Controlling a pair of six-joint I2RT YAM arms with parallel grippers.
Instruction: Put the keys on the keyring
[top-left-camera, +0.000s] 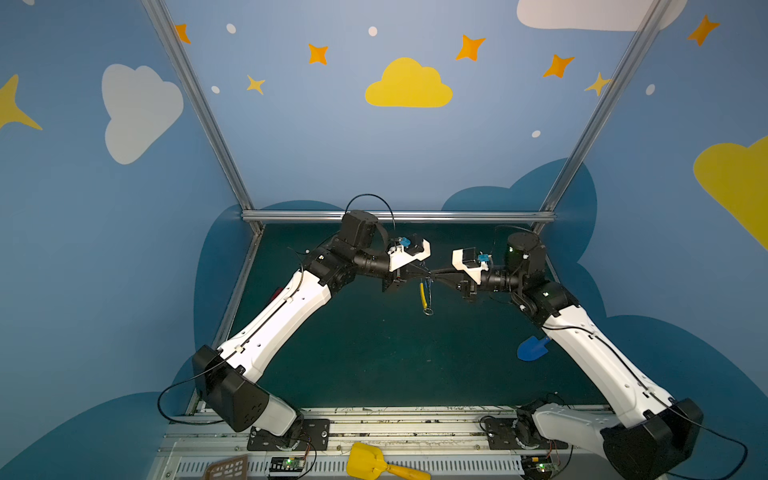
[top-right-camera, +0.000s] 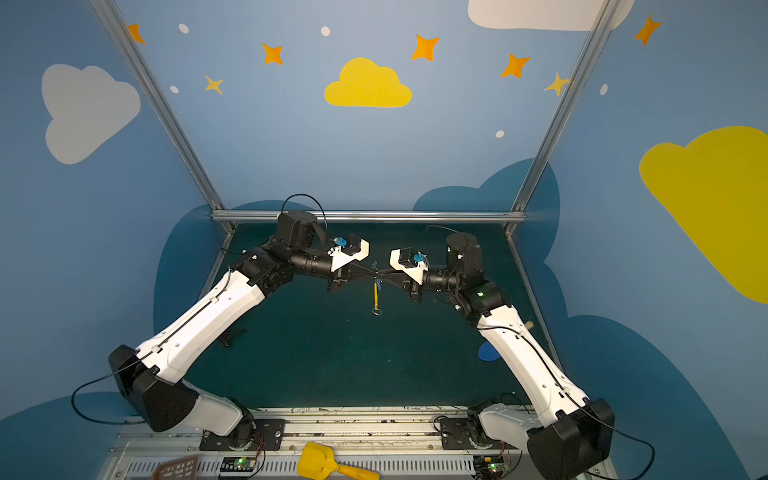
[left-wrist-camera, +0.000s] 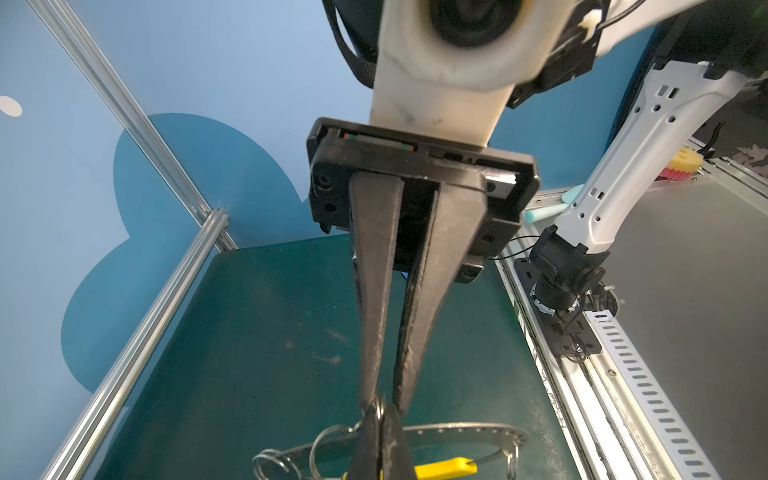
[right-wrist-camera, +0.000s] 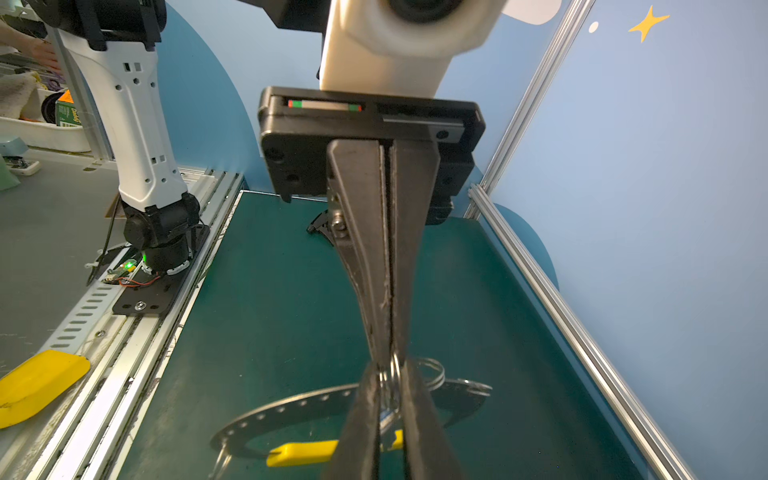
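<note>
Here, the left tool (right-wrist-camera: 384, 361) is pressed fully shut on a small metal ring (right-wrist-camera: 395, 374). Tip to tip with it, the right tool (left-wrist-camera: 382, 407) holds its jaws a sliver apart around that ring; any grip is unclear. Just below the left tool hang the blue-tagged keys (top-right-camera: 378, 286) and the grey-and-yellow keyring (left-wrist-camera: 457, 428). Far beyond the left tool, a green carton (right-wrist-camera: 66, 112) bears unreadable print.

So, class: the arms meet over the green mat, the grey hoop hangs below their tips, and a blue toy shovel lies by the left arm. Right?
No: the blue toy shovel lies by the right arm, as both top views show. The arms do meet over the green mat, with the grey hoop hanging below.
</note>
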